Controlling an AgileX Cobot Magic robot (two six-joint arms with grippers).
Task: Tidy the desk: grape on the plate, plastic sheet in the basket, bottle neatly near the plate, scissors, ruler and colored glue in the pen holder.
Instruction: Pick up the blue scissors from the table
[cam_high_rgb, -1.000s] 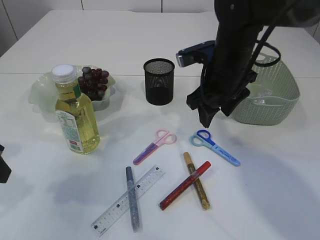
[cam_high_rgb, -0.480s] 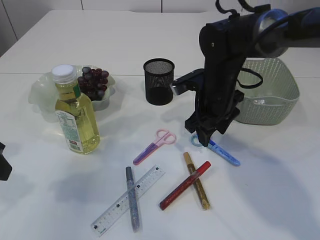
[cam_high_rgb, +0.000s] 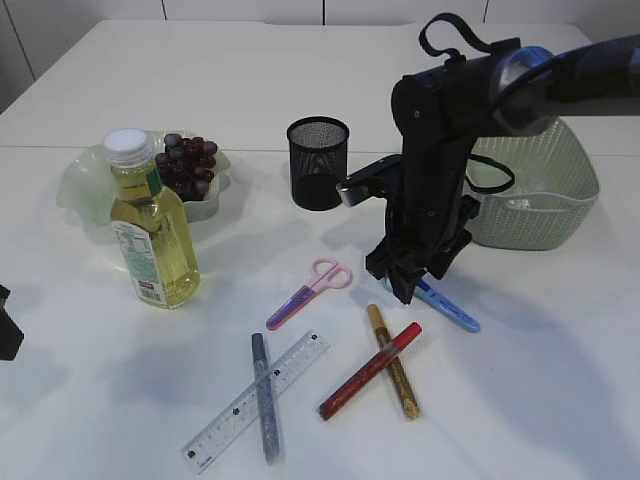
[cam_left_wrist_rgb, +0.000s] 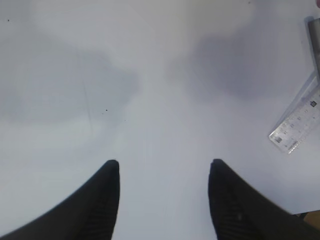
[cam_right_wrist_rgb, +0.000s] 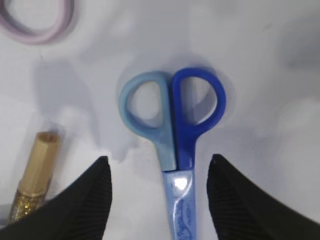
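right pincer (cam_right_wrist_rgb: 159, 172) hanging open over the blue scissors (cam_right_wrist_rgb: 172, 130)

its jaws are straddling the handles without touching; scissors are lying flat on the white table (cam_high_rgb: 560, 380), gold glue stick (cam_right_wrist_rgb: 32, 182) just beside; left pincer (cam_left_wrist_rgb: 164, 167) is gaping over bare tabletop.

A white surface (cam_high_rgb: 560, 400) fills nearly the whole exterior view, matte and evenly lit, with soft grey shadows lying on it. A thin straight seam (cam_high_rgb: 60, 148) crosses the surface from side to side in its far half. Beyond the surface's far edge stand pale wall panels (cam_high_rgb: 240, 8), split by dark vertical joints (cam_high_rgb: 323, 10). In the left wrist view, a tiny dark speck (cam_left_wrist_rgb: 106, 110) sits on the surface.
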